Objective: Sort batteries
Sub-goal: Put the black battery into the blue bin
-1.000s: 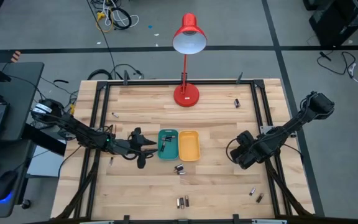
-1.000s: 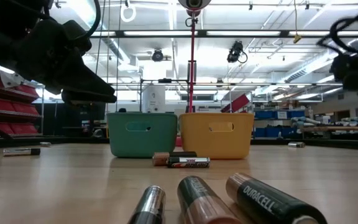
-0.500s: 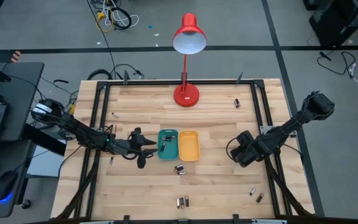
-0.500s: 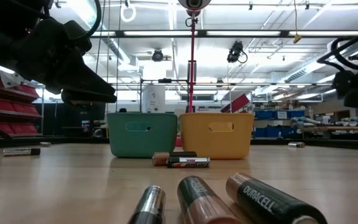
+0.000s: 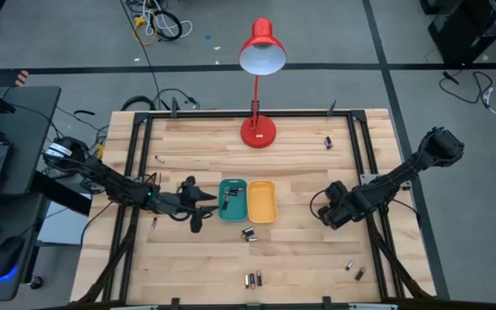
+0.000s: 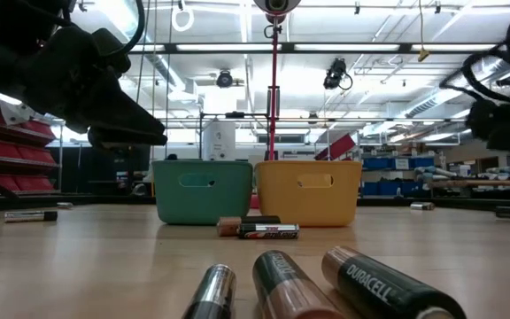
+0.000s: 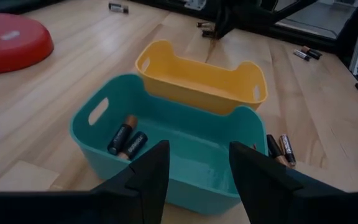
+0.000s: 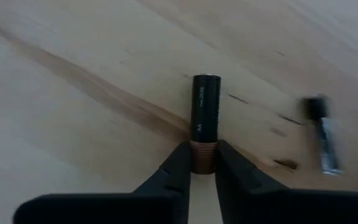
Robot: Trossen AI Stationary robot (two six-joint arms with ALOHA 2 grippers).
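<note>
Black fingers on the right now pinch a battery: one more is ready to sort.
Going left to right, we see the left gripper (image 5: 205,207) spread beside the glossy teal tray (image 7: 92,134) holding three batteries (image 7: 127,138), then the smooth yellow tray (image 7: 253,93); at right-centre the right gripper (image 8: 202,163) has closed on a copper-ended AA battery (image 8: 205,115) over pale wood-grain table (image 5: 300,172).

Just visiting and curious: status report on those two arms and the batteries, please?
Right gripper fingers pinching a battery by its copper end. Left gripper open, empty, at the teal bin; three batteries inside. Nothing in the way.
</note>
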